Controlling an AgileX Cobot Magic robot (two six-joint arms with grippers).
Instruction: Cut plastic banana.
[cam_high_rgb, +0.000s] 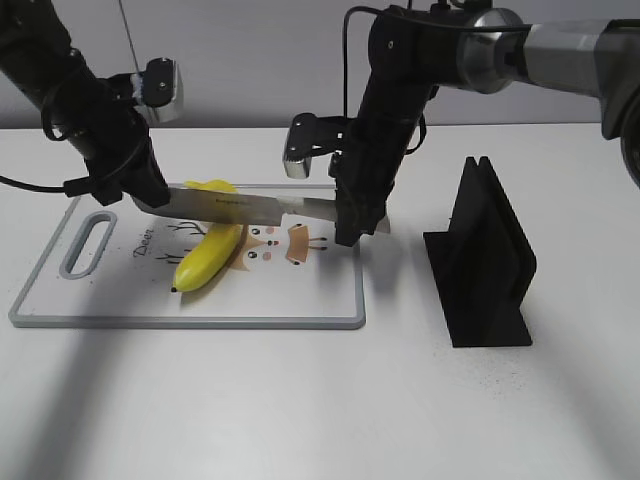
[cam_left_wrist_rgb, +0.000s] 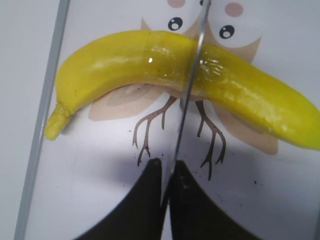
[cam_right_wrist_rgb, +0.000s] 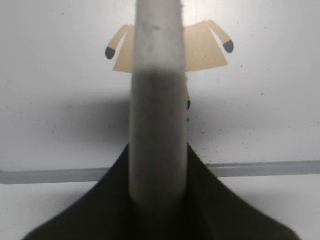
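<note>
On the white tabletop, a cutting board (cam_high_rgb: 300, 300) printed "Deer" bears the plastic banana (cam_high_rgb: 207, 258), crossed by a knife (cam_high_rgb: 250, 207) clamped between left gripper (cam_high_rgb: 150, 195) and right gripper (cam_high_rgb: 350, 225).

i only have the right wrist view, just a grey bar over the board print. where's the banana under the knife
Observer: In the left wrist view the knife crosses the plastic banana near its middle, with the stem on the left.
Operator: who holds the other end
Observer: In the exterior view the left gripper holds the knife at its blade tip end, and the right gripper holds the handle end.
Operator: anything off the board on my side
Observer: A black knife stand sits on the table to the right of the cutting board.
</note>
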